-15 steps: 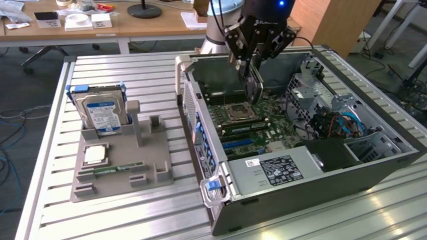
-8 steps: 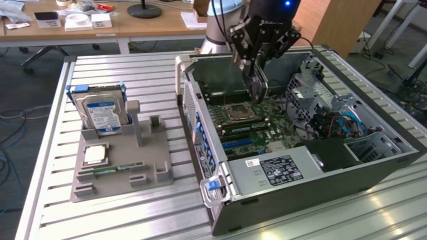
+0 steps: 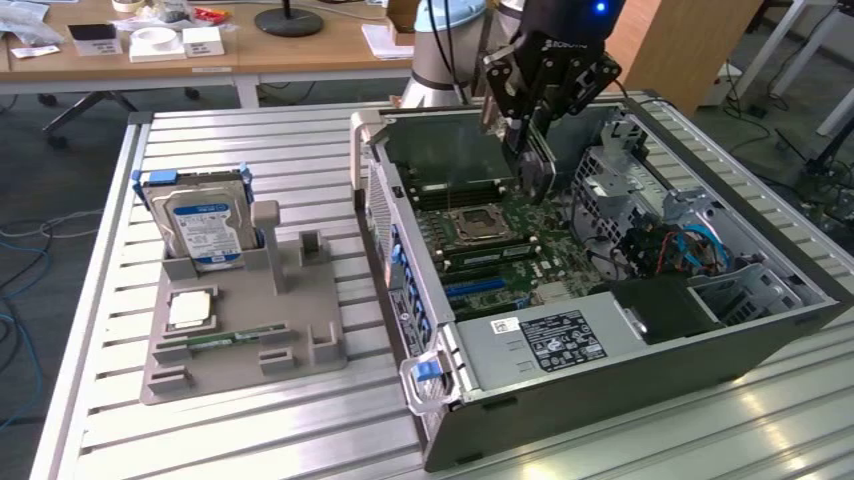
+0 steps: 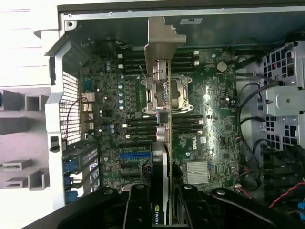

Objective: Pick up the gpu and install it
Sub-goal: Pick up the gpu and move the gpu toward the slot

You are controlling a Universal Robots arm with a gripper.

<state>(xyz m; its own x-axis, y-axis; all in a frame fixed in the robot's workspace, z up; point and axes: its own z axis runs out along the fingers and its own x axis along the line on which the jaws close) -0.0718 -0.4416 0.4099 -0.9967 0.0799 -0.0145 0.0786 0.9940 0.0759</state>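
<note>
Gripper clamping gpu edge-down, hanging over open computer case. Wrist view showing end bracket above motherboard. Exterior view showing hard drive standing in grey holder tray.

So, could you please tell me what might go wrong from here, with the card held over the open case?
The hand holds the gpu edge-on above the CPU socket, away from the blue slots; coming down here could strike the socket. Its silver bracket, the end farthest from the hand, may catch on board parts first. Loose cables beside it could snag.
</note>
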